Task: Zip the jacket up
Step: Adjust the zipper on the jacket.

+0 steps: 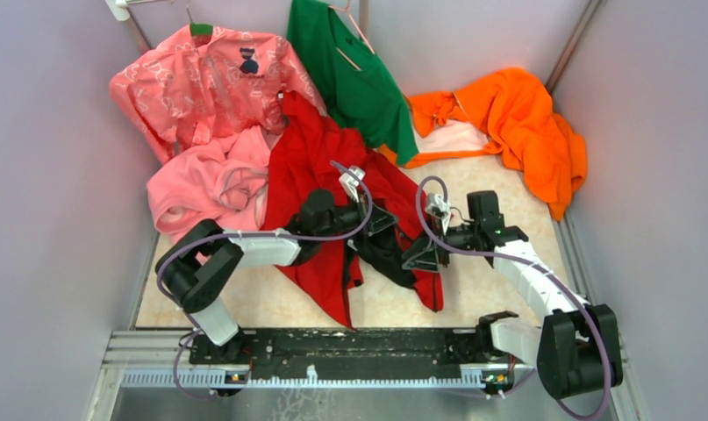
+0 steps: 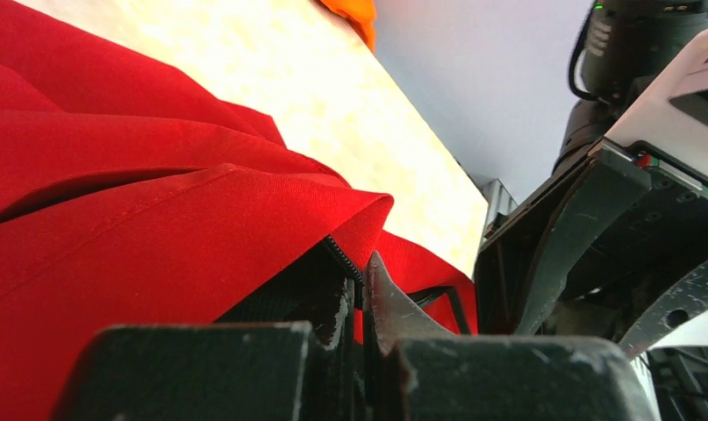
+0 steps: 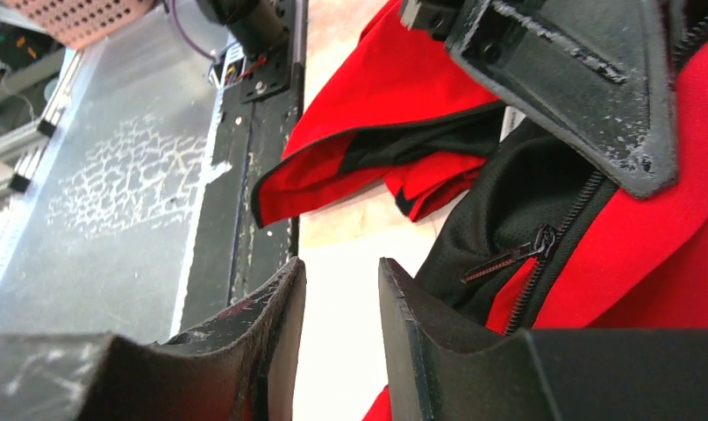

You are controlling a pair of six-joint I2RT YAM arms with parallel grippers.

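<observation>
Mounting rail [image 1: 359, 346]: black, along the near edge of the table [image 1: 508, 180], just nearer than the hem of the jacket [image 1: 311, 171]; both arm bases sit on it.
Left gripper [image 2: 359, 282]: reaching in over the jacket's middle, jaws closed tight on the jacket's front edge; zipper teeth [image 2: 343, 256] run down into the pinch between the two fingers [image 2: 394, 307].
Right gripper [image 3: 339, 274]: low at the jacket's lower right side, just beside the left gripper; jaws a narrow gap apart with nothing between them, bare table showing through the gap.
Zipper pull [image 3: 508, 260]: dark tab lying out from a dark zipper line on the jacket, where red shell meets dark lining, close beside the right gripper.
Jacket: bright red, rumpled on the middle of the table, front lying open with dark lining exposed near both grippers; hem toward the rail, upper part farther off.
Pink fleece [image 1: 205, 189]: bunched against the jacket's left side, touching it.
Pink patterned shirt [image 1: 201, 88]: beyond the fleece, at the jacket's far left.
Green garment [image 1: 354, 74]: hanging behind the jacket's top.
Orange garment [image 1: 521, 123]: heaped at the jacket's far right, apart from it.
</observation>
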